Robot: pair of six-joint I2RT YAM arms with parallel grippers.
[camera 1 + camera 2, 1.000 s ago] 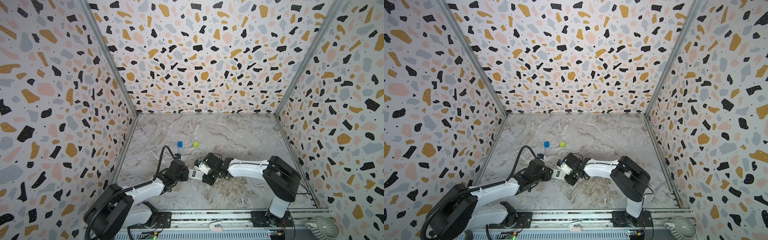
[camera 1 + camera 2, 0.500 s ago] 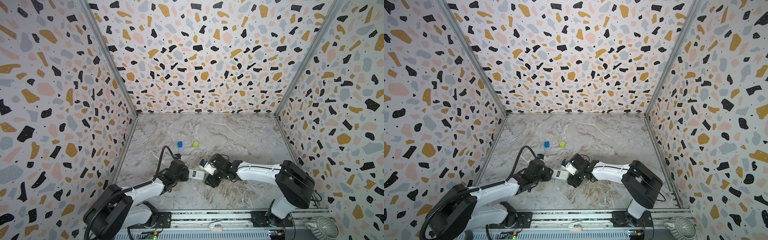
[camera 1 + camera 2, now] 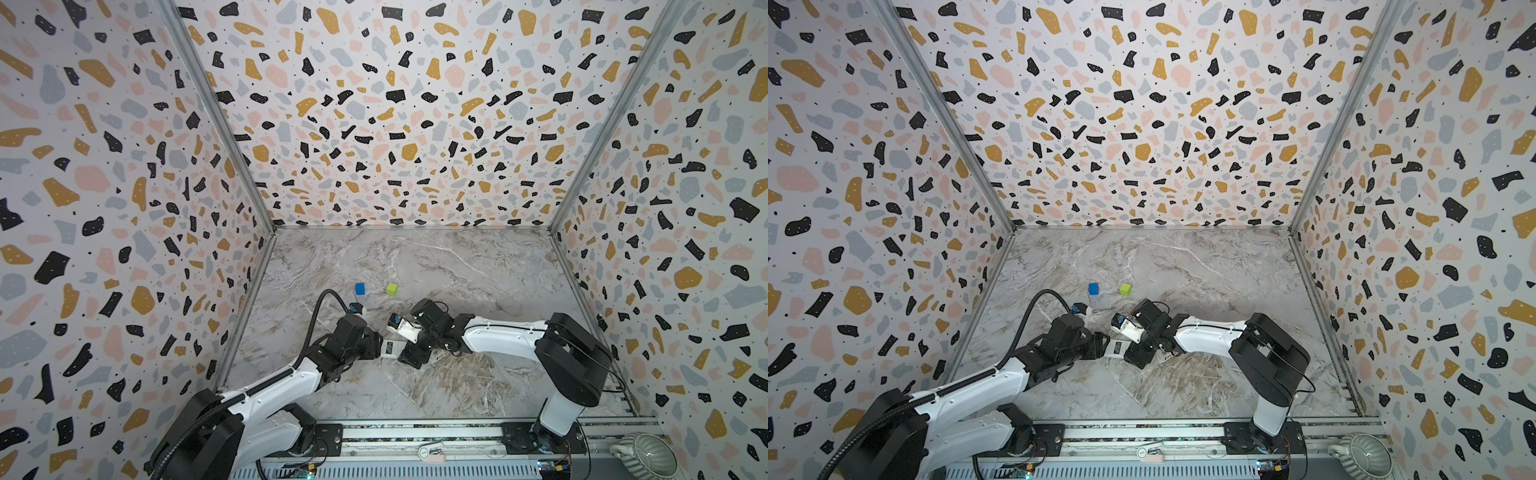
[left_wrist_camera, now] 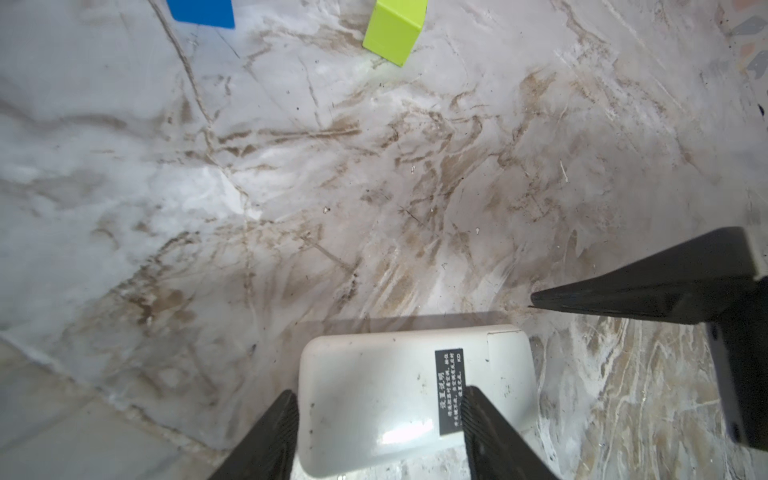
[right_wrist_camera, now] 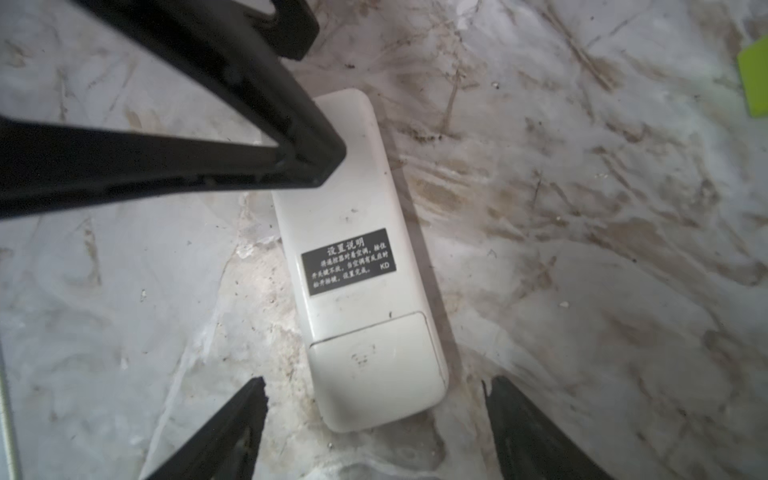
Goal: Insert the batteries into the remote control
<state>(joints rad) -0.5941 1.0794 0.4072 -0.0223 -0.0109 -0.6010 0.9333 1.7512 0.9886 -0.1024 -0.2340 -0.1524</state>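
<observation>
The remote control (image 5: 357, 257) lies flat on the marble floor, plain white back up, with a black label and its end cover shut. In both top views it shows as a white sliver (image 3: 390, 348) (image 3: 1116, 348) between the two grippers. My left gripper (image 4: 380, 415) is open: one finger sits just past the remote's end and the other lies over the label, gripping nothing. My right gripper (image 5: 374, 395) stands wide open astride the cover end, with a gap on each side. The batteries are out of view.
A blue cube (image 3: 360, 288) and a green cube (image 3: 391, 288) stand on the floor just behind the grippers. Patterned walls close the left, back and right sides. A metal rail runs along the front, with a ribbed grey pot (image 3: 642, 455) at its right end.
Both grippers have opened wider, the right one much more. The right arm's elbow swung outward and came partly back. The remote has stayed on the floor between them.
</observation>
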